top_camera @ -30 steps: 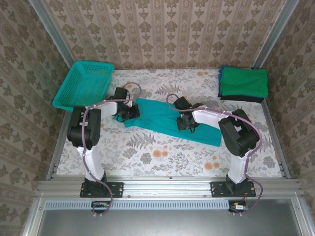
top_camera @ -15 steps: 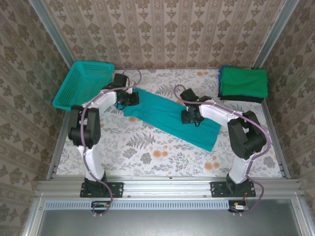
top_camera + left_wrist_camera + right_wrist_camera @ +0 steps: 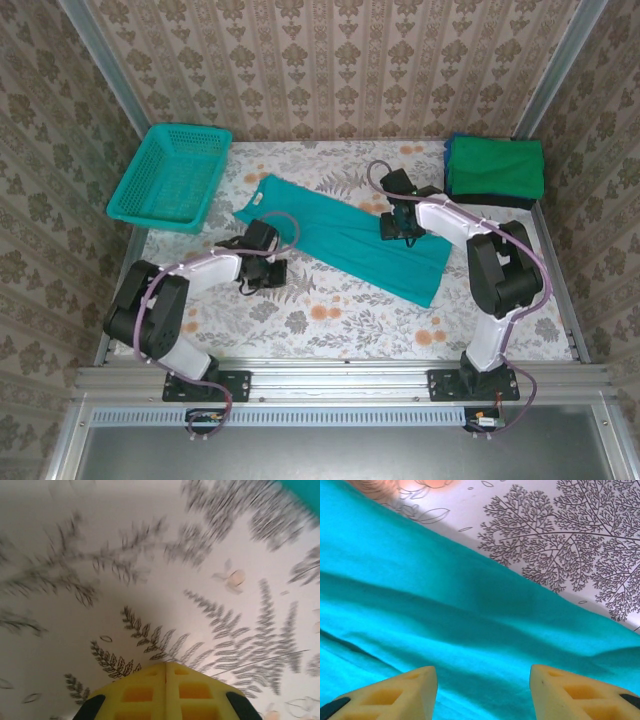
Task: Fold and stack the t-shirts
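Nearest me, my left pincer (image 3: 266, 273) sits low over the flower-printed counter (image 3: 330, 312), just off the near edge of the teal cloth t-shirt (image 3: 340, 235). Its yellow fingers (image 3: 140, 692) are pressed together with nothing between them. Its wrist view is smeared, so I make out little there beyond fern print and a sliver of teal at the top right corner (image 3: 306, 491)

The shirt lies on the middle of the counter as a long folded strip, running diagonally from far left to near right. Which face is up I cannot tell

My right pincer (image 3: 393, 230) hangs over the strip's right half, jaws apart and holding nothing, with wrinkled teal cloth (image 3: 445, 620) under both tips (image 3: 482, 685)

Farther back, the stack of folded t-shirts (image 3: 495, 165) sits in the far right corner, green on top. The layers beneath are mostly covered, showing as thin blue and black edges. The teal plastic mesh basket (image 3: 172, 172) rests tilted at the far left
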You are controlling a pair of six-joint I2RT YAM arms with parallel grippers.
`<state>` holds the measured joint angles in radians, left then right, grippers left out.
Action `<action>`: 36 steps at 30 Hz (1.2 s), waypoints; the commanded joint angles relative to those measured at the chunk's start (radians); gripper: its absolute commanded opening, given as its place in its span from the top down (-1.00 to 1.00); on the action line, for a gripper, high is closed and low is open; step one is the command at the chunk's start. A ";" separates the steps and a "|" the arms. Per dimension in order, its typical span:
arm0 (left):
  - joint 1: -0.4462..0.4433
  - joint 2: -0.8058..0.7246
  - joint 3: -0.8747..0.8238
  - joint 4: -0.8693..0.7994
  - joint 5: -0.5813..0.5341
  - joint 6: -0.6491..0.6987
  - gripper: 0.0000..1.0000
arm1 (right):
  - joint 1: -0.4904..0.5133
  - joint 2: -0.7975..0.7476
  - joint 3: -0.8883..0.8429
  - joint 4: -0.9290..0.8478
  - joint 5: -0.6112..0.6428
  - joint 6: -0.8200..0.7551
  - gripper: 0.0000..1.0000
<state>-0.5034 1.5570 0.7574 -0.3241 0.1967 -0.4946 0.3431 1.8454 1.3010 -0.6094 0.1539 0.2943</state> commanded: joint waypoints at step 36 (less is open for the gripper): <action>0.118 0.294 0.393 0.103 0.011 0.078 0.93 | 0.165 -0.030 -0.203 -0.072 -0.140 0.243 -0.04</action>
<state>-0.3943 1.8736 1.1732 -0.3954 0.2848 -0.4259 0.4808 1.8256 1.1355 -0.6254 0.0536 0.4641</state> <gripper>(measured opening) 0.054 0.520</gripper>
